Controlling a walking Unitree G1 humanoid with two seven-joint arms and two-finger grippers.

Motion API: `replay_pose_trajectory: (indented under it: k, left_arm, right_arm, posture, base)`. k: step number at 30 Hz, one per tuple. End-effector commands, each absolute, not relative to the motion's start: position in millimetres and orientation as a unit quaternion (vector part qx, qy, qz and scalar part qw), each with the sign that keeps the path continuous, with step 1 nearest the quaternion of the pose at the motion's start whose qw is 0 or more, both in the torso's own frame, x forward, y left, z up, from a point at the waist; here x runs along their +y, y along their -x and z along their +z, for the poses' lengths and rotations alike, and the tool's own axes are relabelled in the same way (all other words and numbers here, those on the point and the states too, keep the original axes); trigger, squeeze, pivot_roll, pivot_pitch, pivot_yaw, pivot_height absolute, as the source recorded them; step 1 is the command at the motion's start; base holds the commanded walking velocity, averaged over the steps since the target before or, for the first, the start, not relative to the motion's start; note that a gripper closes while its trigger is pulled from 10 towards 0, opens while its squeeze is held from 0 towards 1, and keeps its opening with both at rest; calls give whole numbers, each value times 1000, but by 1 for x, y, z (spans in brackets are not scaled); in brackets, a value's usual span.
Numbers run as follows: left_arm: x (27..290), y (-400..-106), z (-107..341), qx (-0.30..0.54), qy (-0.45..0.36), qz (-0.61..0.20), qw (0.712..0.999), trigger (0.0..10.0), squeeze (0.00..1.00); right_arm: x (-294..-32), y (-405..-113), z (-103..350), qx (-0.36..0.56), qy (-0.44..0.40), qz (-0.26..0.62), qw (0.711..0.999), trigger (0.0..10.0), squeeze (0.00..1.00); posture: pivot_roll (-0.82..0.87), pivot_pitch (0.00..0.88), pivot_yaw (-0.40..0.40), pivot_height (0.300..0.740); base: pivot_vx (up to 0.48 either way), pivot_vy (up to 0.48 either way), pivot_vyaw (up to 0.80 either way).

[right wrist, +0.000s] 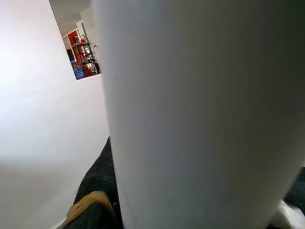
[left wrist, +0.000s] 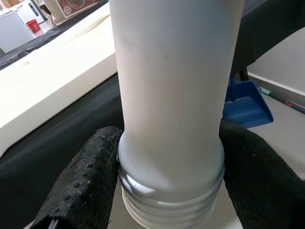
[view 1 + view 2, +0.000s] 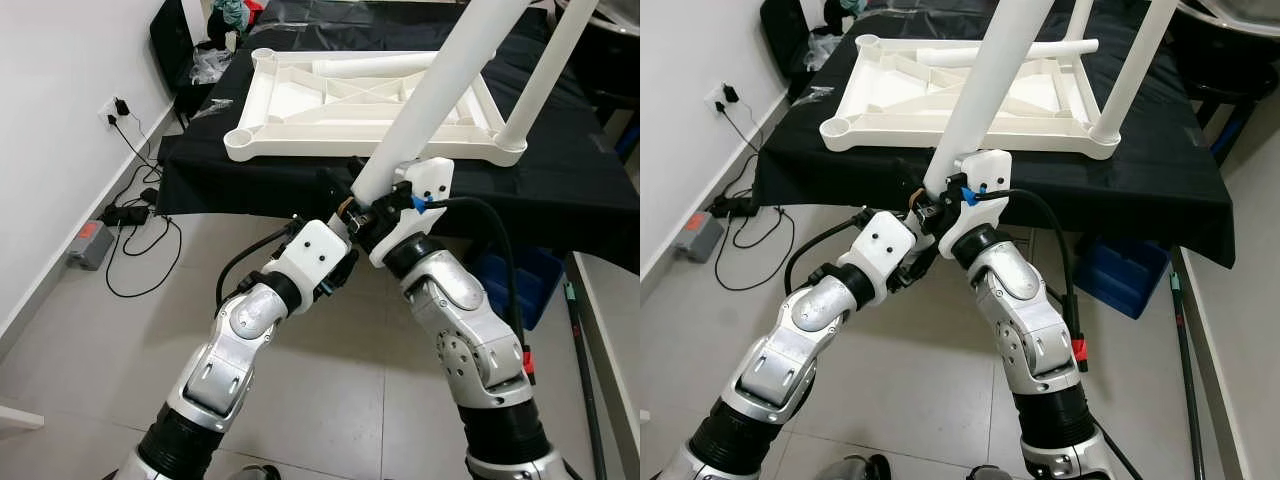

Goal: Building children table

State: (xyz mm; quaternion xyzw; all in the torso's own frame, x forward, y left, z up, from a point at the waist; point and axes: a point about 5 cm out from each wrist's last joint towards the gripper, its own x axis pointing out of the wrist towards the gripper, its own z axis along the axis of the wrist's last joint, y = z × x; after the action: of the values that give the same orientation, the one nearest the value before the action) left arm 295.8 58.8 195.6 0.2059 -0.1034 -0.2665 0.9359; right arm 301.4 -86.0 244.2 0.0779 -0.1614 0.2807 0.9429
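Together, the white table leg (image 3: 440, 85) is clamped by the left gripper (image 2: 169, 191) and right gripper (image 3: 385, 205) near its threaded end; its top is cut off.

— What is cut off here?
— The white table leg (image 3: 440, 90) leaves the picture at the top, so its far end is not seen.
— And the right gripper (image 3: 372, 208)?
— In view at the leg; its fingers are closed on it. The right wrist view is blurred.
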Motion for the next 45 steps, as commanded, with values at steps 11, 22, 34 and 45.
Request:
replay_pose_trajectory:
  k: [11,22,34,45]
  left_arm:
    - [68,-299,186,-95,-238,-244,935,10000,1000]
    - [68,-302,187,-113,-267,-243,926,10000,0]
    - [68,-308,183,-124,-281,-240,921,10000,0]
    - [64,-304,186,-152,-272,-251,917,0,0]
  right_arm:
    - [-85,-299,252,-175,-67,292,938,0,0]
    - [-83,-296,256,-183,-64,300,934,0,0]
    - [-79,-292,257,-181,-68,313,930,0,0]
    - [-77,-290,255,-175,-71,321,928,0,0]
  posture:
    - [72,166,-8,740]
    - [67,156,-6,740]
    - [67,158,-7,740]
    - [71,164,-8,740]
  base:
    - [0,0,0]
    - [0,0,0]
    - [0,0,0]
    - [0,0,0]
